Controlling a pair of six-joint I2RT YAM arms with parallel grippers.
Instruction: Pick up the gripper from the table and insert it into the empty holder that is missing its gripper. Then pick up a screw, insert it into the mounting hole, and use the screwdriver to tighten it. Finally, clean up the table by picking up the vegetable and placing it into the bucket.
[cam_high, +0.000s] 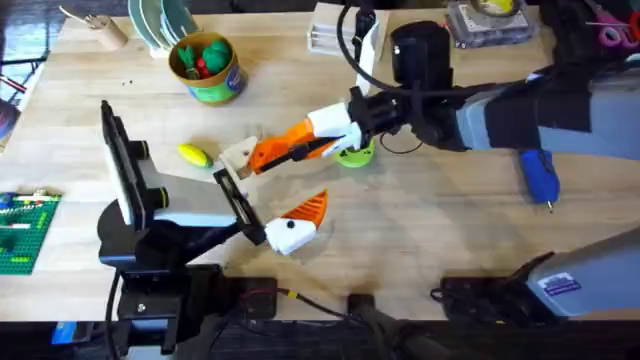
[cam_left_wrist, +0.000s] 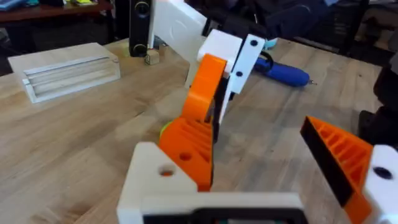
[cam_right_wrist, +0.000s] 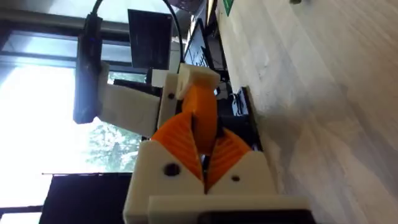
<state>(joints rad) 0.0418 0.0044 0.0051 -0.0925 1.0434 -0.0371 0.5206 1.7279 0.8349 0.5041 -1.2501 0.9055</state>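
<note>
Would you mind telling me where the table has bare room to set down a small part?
Bare wood lies toward the table's front edge, between the left claw and the blue screwdriver. It is crowded mid-table, where the right claw, the yellow vegetable and the green bucket cluster.

Overhead: looking down and fwd over table (cam_high: 420, 250) from above arm bases. Wrist cams: sitting close behind own fingers, both facing the orange gripper (cam_left_wrist: 202, 102) (cam_right_wrist: 199, 115) held just ahead, sharing it w/ overhead.
</note>
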